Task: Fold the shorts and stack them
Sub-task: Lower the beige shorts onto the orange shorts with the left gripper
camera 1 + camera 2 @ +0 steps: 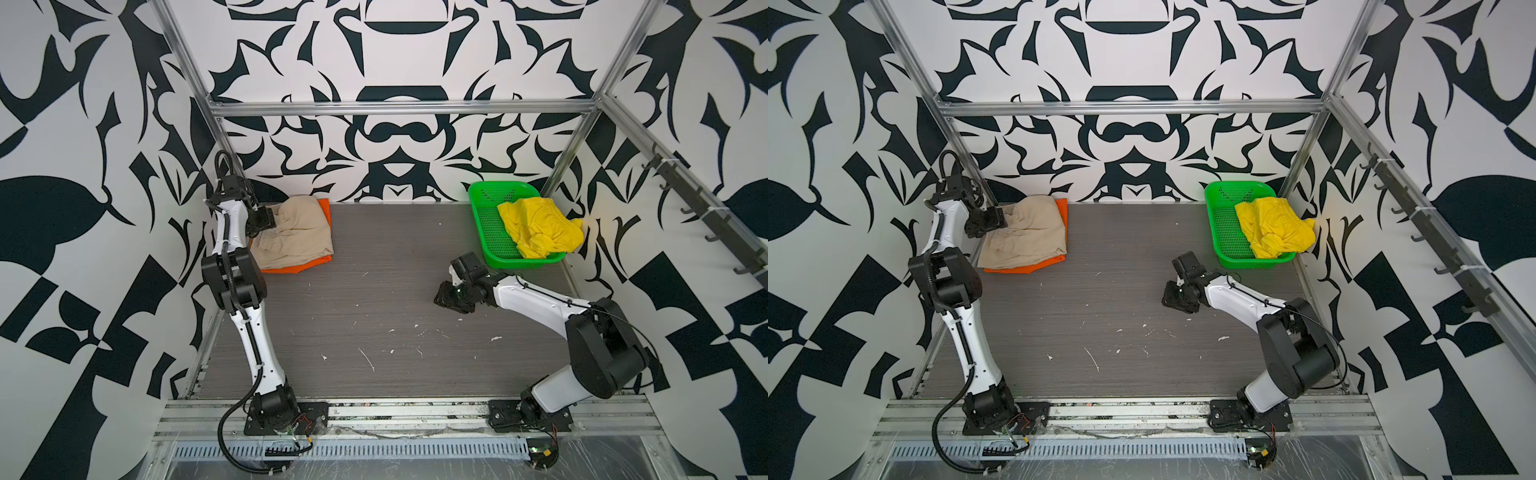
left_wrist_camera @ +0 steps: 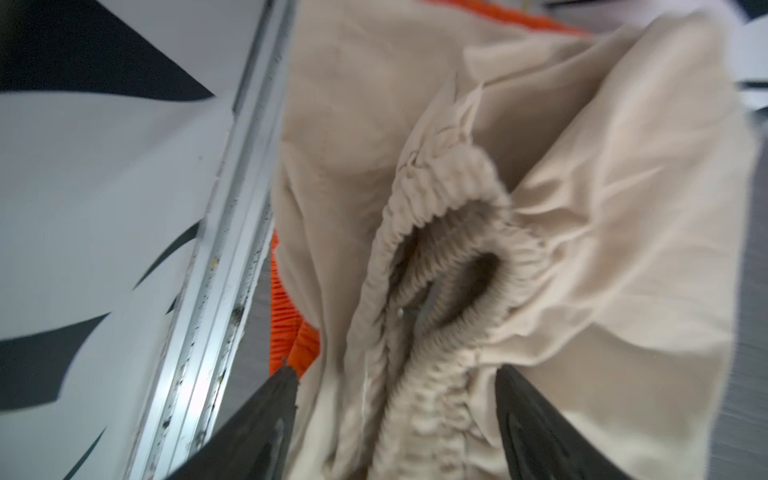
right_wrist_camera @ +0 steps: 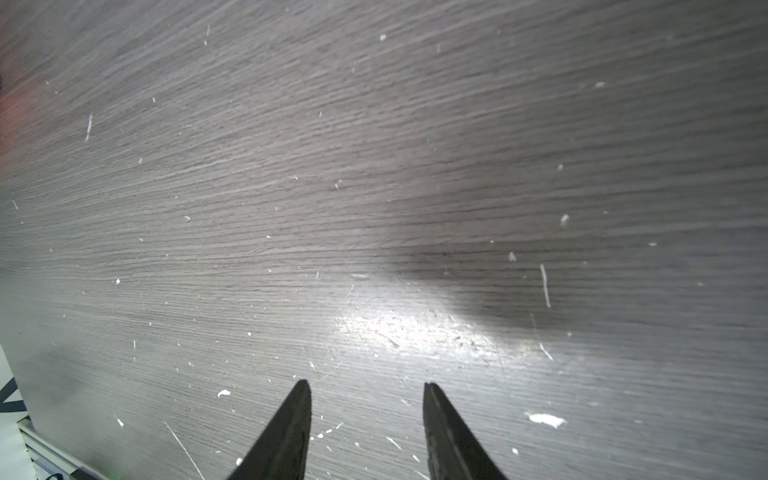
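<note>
Left wrist view puts the left gripper (image 2: 397, 374) right over the beige shorts (image 2: 582, 208). Its jaws stand wide apart, one on each side of the gathered waistband (image 2: 440, 187), with cloth lying between them but nothing pinched. It holds nothing, though I cannot tell whether a finger brushes the fabric. In both top views the beige shorts lie folded on the orange shorts (image 1: 299, 269) at the far left corner of the tabletop (image 1: 374, 316), with only an orange strip showing along the stack's right and near edges. By my reading the second pair is stacked and this step is at its end. That leaves the yellow shorts (image 1: 536, 228), crumpled in the green basket (image 1: 492, 239) at the far right corner and spilling over its right rim. The next move calls for the left arm to lift clear without snagging the elastic, and for the yellow pair to be drawn out and spread on the bare middle of the tabletop. The right gripper (image 3: 366, 384) hangs low over bare tabletop close to the basket's near edge—jaws partly apart, nothing between them.
</note>
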`<state>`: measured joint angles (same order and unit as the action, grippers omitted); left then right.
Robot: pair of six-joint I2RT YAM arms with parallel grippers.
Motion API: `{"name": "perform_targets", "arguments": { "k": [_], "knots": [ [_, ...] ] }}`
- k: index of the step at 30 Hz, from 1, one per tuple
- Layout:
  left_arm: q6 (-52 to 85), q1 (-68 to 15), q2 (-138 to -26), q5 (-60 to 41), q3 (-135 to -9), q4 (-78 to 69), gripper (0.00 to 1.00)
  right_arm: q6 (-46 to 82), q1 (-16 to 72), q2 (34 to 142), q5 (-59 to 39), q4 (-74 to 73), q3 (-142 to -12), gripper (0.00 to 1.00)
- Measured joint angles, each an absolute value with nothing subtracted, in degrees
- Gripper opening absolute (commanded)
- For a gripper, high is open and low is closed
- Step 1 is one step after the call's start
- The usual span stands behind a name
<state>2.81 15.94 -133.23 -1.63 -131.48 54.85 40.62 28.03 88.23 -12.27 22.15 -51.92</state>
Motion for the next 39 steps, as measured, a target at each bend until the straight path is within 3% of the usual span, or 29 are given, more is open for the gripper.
{"name": "perform_targets", "arguments": {
  "k": [9, 24, 39],
  "knots": [
    [2.02, 10.35, -116.53, -2.5, -123.26, 48.31, 0.76, 40.51, 28.23, 88.23, -12.27, 22.44, -55.2, 0.48],
    [-0.05, 8.56, -139.15, 3.73, -123.39, 45.71, 0.84, 40.1, 28.27, 89.54, -12.69, 22.46, -56.51, 0.48],
    [3.86, 9.91, -128.77, -2.59, -116.25, 39.86, 0.9, 39.62, 28.38, 86.02, -12.32, 25.06, -59.2, 0.48]
  ]
}}
